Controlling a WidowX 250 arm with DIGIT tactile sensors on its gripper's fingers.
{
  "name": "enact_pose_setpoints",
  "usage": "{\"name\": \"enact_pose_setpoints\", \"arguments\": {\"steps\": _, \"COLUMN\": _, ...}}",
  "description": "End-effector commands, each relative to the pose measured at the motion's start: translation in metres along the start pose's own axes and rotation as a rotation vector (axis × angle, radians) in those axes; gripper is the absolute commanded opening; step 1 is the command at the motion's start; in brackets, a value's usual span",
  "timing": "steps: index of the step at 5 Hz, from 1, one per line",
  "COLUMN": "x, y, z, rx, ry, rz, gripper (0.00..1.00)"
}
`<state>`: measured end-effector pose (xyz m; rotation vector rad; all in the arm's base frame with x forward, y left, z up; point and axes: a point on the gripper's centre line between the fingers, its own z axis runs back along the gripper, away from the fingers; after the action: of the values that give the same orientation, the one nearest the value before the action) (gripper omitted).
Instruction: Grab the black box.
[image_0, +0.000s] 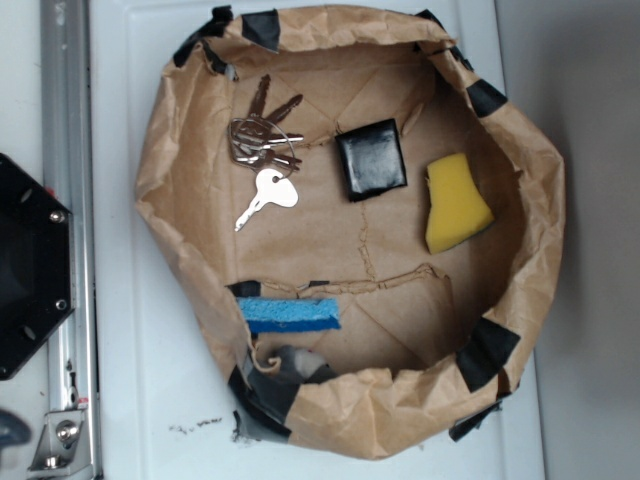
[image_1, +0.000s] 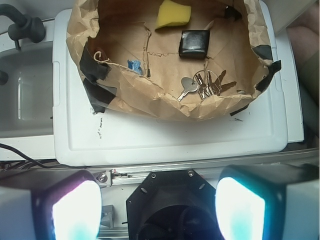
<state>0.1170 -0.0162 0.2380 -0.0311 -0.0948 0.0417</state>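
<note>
Exterior view: a shallow tray folded from a brown paper bag (image_0: 170, 180), patched at the rim with black tape, sits on a white surface (image_0: 130, 400). On its floor, the black box (image_0: 371, 160) lies flat in the upper middle, untouched, with a bunch of keys (image_0: 262, 150) to its left and a yellow sponge (image_0: 456, 203) just to its right, neither touching it. A blue sponge (image_0: 290, 315) stands against the lower inner wall, well apart from the box. A large black hexagonal machine part (image_0: 25, 270) occupies the left edge, beside a metal rail (image_0: 65, 120). No gripper appears in this view. Wrist view: the gripper (image_1: 159, 210) fills the bottom of the frame, its two fingers (image_1: 75, 210) spread wide with nothing between them, positioned over the rail and the hexagonal part, outside the paper bag. The black box lies at the far side of the bag floor, with the yellow sponge beyond it to the left and the keys nearer the camera. As judged from these views, the task has not yet begun in effect: the approach over the bag's near wall, the descent onto the box, and the closing of the fingers all remain.
</note>
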Motion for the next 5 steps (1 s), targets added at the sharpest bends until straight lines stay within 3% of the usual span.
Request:
{"name": "enact_pose_setpoints", "arguments": {"steps": 1, "x": 0.000, "y": 0.000, "z": 0.000, "rx": 0.000, "ry": 0.000, "rz": 0.000, "gripper": 1.00}}
{"name": "enact_pose_setpoints", "arguments": {"steps": 2, "x": 0.031, "y": 0.000, "z": -0.008, "rx": 0.037, "ry": -0.060, "rz": -0.034, "gripper": 1.00}}
{"name": "enact_pose_setpoints", "arguments": {"steps": 4, "x": 0.078, "y": 0.016, "z": -0.042, "rx": -0.004, "ry": -0.095, "rz": -0.201, "gripper": 1.00}}
{"name": "enact_pose_setpoints", "arguments": {"steps": 5, "x": 0.102, "y": 0.035, "z": -0.067, "rx": -0.020, "ry": -0.047, "rz": -0.160, "gripper": 1.00}}
